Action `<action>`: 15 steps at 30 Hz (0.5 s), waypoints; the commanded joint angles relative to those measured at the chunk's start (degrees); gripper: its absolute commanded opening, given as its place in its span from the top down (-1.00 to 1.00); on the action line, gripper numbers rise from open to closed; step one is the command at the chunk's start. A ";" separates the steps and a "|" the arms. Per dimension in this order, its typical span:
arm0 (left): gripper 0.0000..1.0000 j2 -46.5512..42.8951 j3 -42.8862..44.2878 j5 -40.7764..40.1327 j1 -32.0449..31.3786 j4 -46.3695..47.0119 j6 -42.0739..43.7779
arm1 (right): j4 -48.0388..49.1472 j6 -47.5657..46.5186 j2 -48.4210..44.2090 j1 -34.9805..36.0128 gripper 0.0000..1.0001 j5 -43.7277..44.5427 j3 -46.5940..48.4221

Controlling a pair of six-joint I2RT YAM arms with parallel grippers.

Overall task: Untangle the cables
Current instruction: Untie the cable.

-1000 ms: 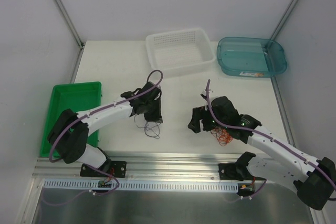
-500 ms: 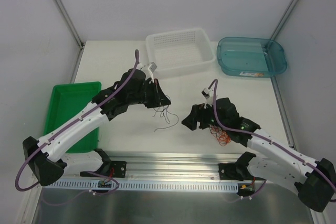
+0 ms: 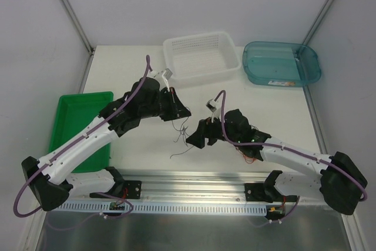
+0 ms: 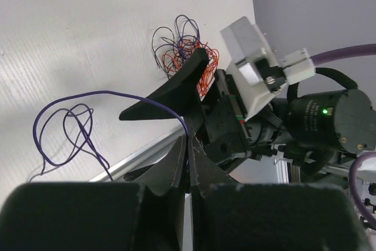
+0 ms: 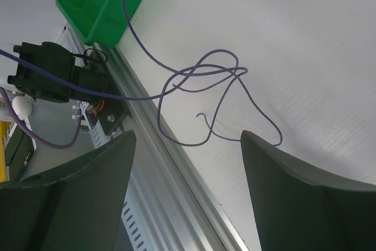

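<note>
Between the pressed-together fingers of the left gripper (image 4: 189, 145) runs one thin purple strand (image 4: 106, 91); these jaws are fully closed on it. The gripper hangs above the table (image 3: 135, 74), just in front of the near-left corner of the white basket (image 3: 201, 57). From the pinch the strand drops and curls into loose loops in the air above the table, farther from the basket.

Farther out again from the basket, the right gripper (image 5: 188, 139) has its jaws wide apart and holds nothing. In its wrist view the strand's loops hang in the air in front of the gap between the fingers.

Beyond that, farthest from the basket and toward its right side, the tangle of cables (image 4: 187, 57) rests on the table: orange, red and dark wires bunched together, partly hidden under the right forearm. Whether the strand's free end is caught in the tangle cannot be told.

Several things could go wrong, as I judge it:
- If the end is caught, a further pull would cinch the knot or drag the whole bunch.
- The hair-thin wire could slip from the pads.
- The right jaws, closing on overlapping loops, could trap two passes and tighten a kink.
- The right arm could snag wires beneath it.
</note>
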 commanded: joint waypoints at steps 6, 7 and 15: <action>1.00 -2.68 2.35 -1.65 -0.99 0.89 -2.13 | 9.43 -2.23 6.05 2.40 -0.46 -3.07 2.51; 1.00 -2.68 2.27 -1.56 -0.99 0.90 -2.22 | 9.60 -2.40 6.76 2.58 -0.46 -2.89 2.77; 1.00 -3.38 1.83 -2.00 -1.35 0.98 -2.40 | 13.91 -1.70 11.59 3.46 -0.09 -1.05 3.13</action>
